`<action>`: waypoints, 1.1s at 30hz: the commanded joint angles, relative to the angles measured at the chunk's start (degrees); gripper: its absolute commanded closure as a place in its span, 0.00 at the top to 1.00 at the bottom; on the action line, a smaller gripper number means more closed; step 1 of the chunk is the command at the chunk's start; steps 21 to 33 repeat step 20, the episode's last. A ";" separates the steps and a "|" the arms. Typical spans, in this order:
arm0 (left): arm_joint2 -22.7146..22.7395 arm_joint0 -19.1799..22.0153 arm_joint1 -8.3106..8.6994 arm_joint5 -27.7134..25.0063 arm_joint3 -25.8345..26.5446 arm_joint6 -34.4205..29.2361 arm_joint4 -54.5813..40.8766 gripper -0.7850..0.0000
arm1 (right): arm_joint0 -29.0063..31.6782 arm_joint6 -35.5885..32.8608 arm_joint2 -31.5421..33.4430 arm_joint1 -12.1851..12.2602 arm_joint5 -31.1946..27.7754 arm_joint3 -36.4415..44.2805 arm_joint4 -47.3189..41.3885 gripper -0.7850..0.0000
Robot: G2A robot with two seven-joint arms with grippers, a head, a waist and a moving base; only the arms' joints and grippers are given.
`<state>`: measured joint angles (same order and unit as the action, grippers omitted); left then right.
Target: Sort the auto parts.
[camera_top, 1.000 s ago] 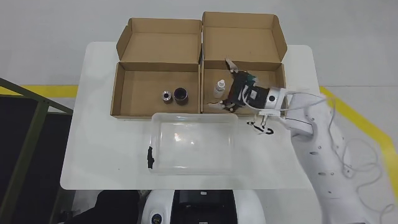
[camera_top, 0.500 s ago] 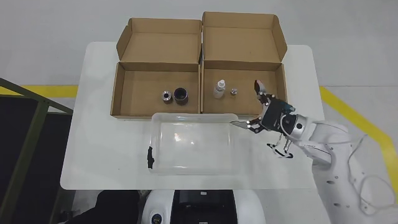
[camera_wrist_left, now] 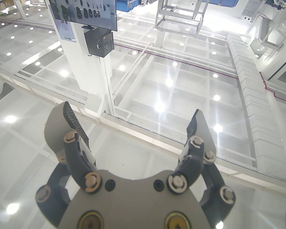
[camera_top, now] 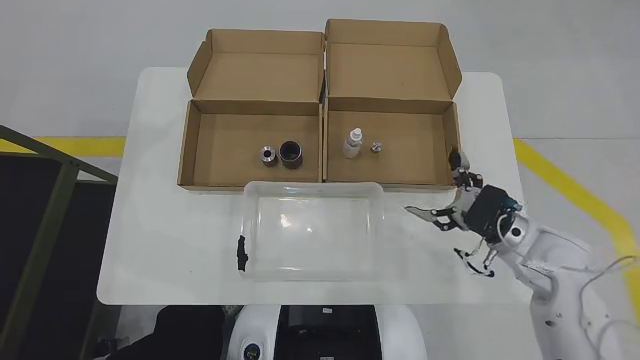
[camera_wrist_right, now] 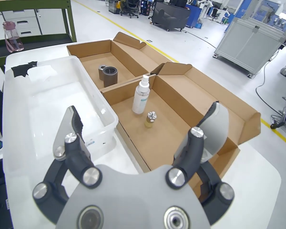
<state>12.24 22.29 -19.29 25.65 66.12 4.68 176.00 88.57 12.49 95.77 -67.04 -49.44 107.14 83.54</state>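
Risk: wide-open, empty right gripper (camera_top: 436, 184) hovers beside brown cardboard box (camera_top: 390, 120) | careless swing could clip its wall, toppling white spray bottle (camera_top: 352, 142) inside | left gripper (camera_wrist_left: 131, 109) wide, empty.

I'm seeing the left box (camera_top: 225, 155) and the right box (camera_top: 415, 150) sitting side by side on the far half of the table (camera_top: 160, 230), with the bin (camera_top: 312, 186) lying just before them. A ring (camera_top: 268, 155) and a sleeve (camera_top: 291, 152) are standing together in the left box. A bottle (camera_top: 353, 142) and a fitting (camera_top: 377, 146) are standing in the right one. The right gripper (camera_top: 433, 182) is hanging right of the bin.
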 commanded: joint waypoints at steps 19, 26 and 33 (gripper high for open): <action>0.00 0.00 0.00 0.00 0.00 0.00 0.00 1.00 | 4.36 4.24 4.88 0.78 2.31 0.61 -0.01 1.00; 0.00 0.00 0.00 0.00 0.00 0.00 0.00 1.00 | 4.36 4.24 4.88 0.78 2.31 0.60 -0.01 1.00; 0.00 0.00 0.00 0.00 0.00 0.00 0.00 1.00 | 4.36 4.24 4.88 0.78 2.31 0.60 -0.01 1.00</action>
